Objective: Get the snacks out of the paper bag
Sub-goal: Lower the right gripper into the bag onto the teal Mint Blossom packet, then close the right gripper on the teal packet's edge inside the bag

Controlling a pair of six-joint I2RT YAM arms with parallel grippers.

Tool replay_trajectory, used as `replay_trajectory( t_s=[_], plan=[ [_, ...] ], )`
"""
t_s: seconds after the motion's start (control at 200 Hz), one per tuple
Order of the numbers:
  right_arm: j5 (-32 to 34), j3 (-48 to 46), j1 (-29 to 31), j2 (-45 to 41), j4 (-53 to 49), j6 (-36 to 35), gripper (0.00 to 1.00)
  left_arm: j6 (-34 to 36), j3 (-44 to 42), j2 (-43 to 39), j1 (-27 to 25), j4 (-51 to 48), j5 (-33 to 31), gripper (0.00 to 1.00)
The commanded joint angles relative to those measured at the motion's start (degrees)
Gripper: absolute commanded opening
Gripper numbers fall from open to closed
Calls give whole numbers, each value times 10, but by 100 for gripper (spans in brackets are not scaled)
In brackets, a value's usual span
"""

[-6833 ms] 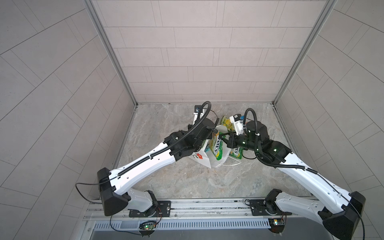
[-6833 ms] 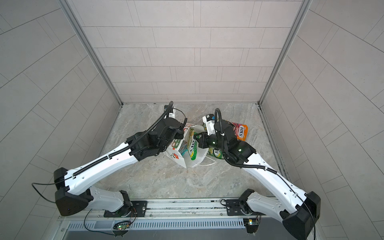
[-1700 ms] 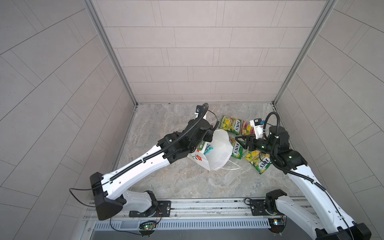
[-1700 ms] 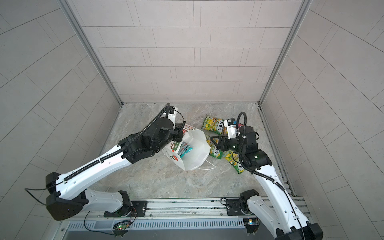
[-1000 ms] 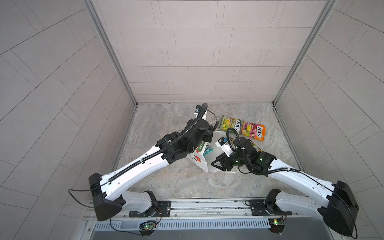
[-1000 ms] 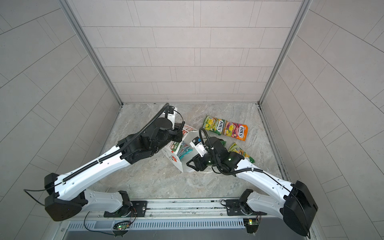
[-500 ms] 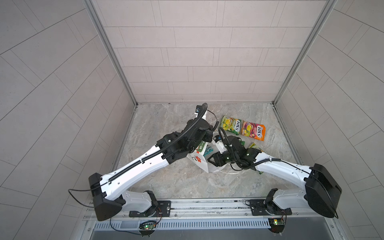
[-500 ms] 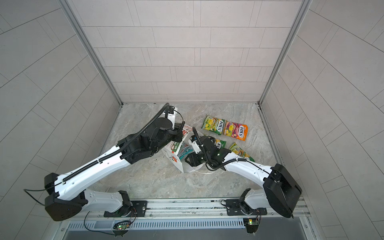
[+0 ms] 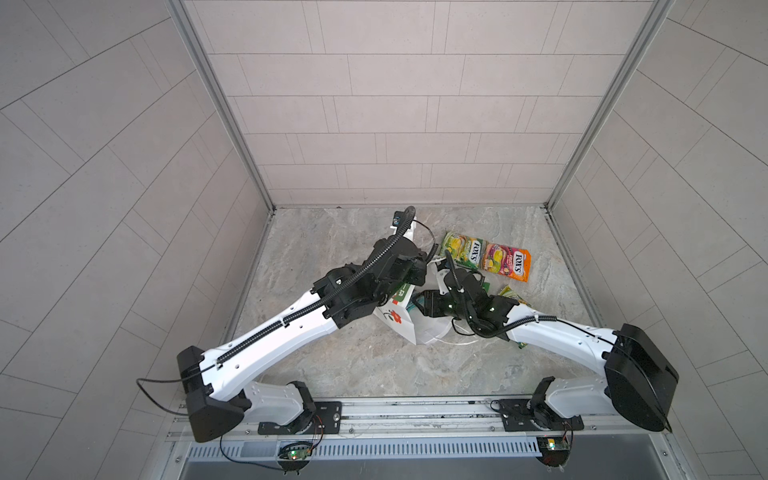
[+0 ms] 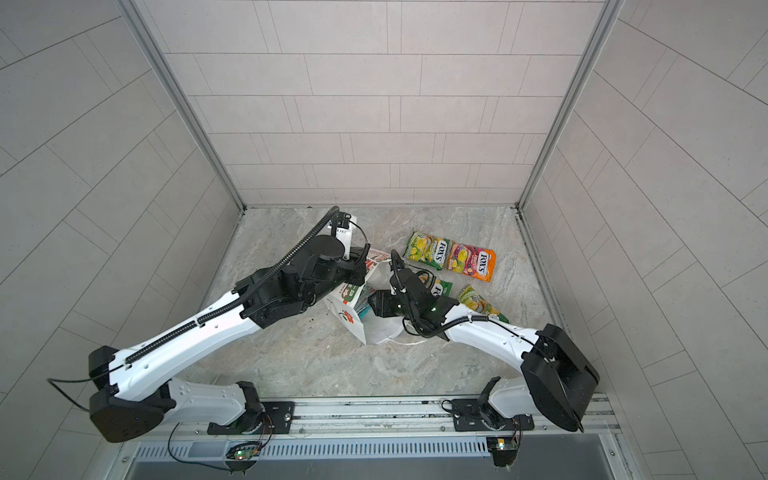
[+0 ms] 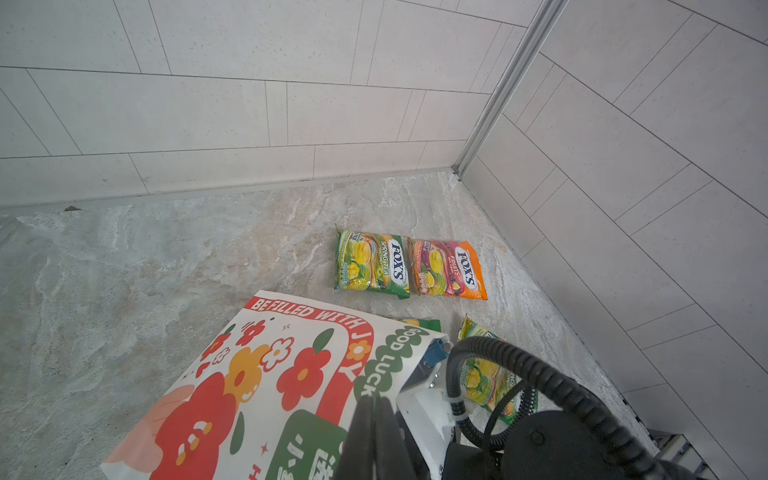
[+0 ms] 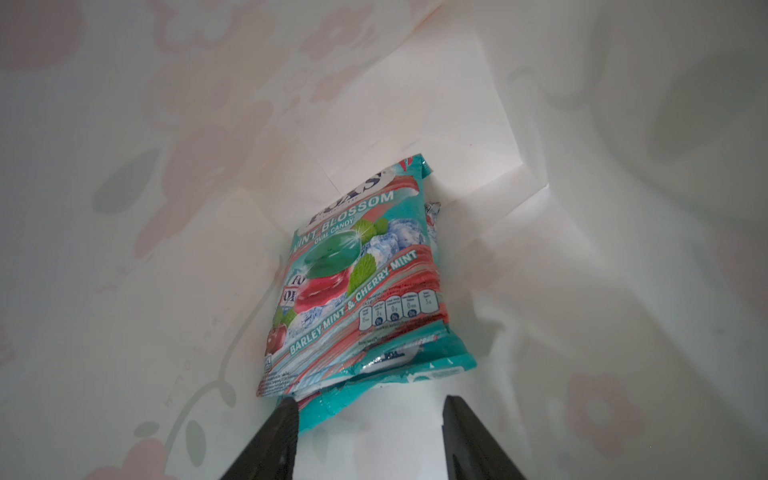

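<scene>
Left fingers (image 11: 368, 432) closed, pinching paper bag (image 11: 266, 374) rim. Right fingers (image 12: 282, 432) open inside bag, tips at near edge of teal packet (image 12: 357, 282); second packet (image 12: 328, 405) beneath.

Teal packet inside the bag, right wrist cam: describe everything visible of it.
The teal-red packet is glossy, crinkled plastic printed "MINT BLOSSOM OVAL CANDY" and "BARLEY MINT & CHERRY MINT". It lies deep inside the paper bag, against a creased wall, apparently atop a second teal packet. The open right gripper faces its near seam, not gripping it.
</scene>
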Motion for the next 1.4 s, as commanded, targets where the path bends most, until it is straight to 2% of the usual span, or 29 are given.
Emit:
replay_trajectory(
  t_s=[0.0,0.24,0.605,1.121,1.396],
  plan=[
    [50,13,4,13,16,33,57,-2,3,-7,-1,14,1,0],
    [97,46,17,53,-6,40,55,-2,3,-5,-1,16,6,0],
    [132,85,18,98,-34,39,55,-1,1,-8,-1,19,4,0],
    [54,132,18,170,-42,21,55,1,-4,-8,-1,23,-2,0],
    [11,150,18,193,-50,9,49,-2,-10,-8,-1,22,-7,0]
  ],
)
